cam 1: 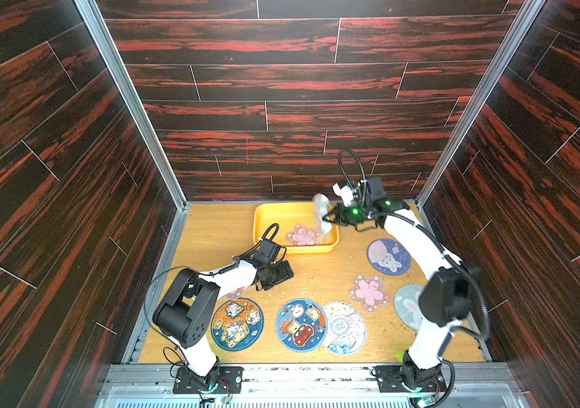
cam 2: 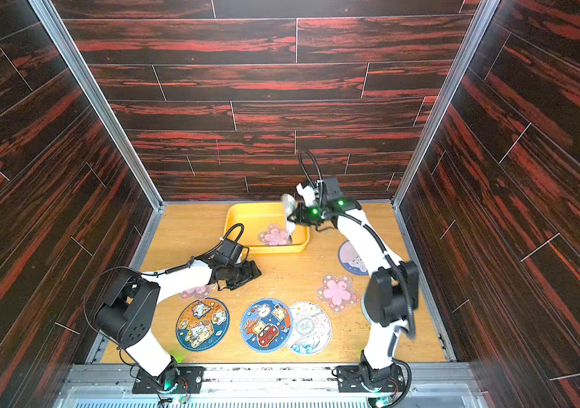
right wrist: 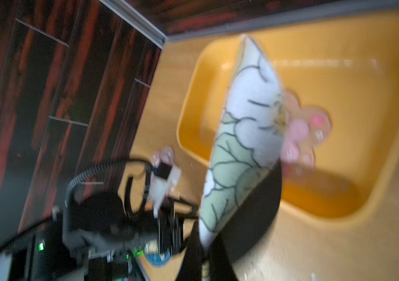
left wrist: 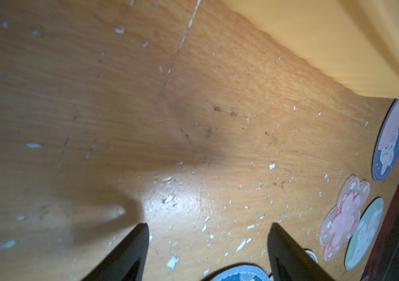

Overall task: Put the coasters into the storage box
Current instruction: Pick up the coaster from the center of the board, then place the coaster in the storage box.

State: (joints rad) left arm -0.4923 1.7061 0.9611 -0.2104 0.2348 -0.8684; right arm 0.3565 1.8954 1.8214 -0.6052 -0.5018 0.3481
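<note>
Yellow plastic box [cam 1: 277, 217] stands at the far side of the wooden table [cam 1: 210, 233]. The right gripper [cam 1: 330, 219] pinches a floral coaster [cam 1: 321, 212] by its rim. The disc hangs on edge, tilted, over the right part of the box and is motion-blurred in the wrist view [right wrist: 244, 126]. Its lower edge does not touch the box. One pink blossom [cam 1: 303, 236] lies flat inside the box, near the middle of the front side.

The left gripper [left wrist: 209, 225] hovers low over bare table just in front of the box, jaws spread and empty.

Other coasters lie flat on the table:
- A moon disc [cam 1: 388, 256] lies beside the box's front right corner.
- A second blossom [cam 1: 369, 293] lies nearer the front.
- A teal disc [cam 1: 405, 305] is half hidden by the right arm.
- A wave disc [cam 1: 348, 330] and a car disc [cam 1: 300, 325] overlap at their edges.
- A cat disc [cam 1: 237, 325] lies apart to the left.
- A third blossom [cam 2: 194, 292] lies mostly under the left arm.
</note>
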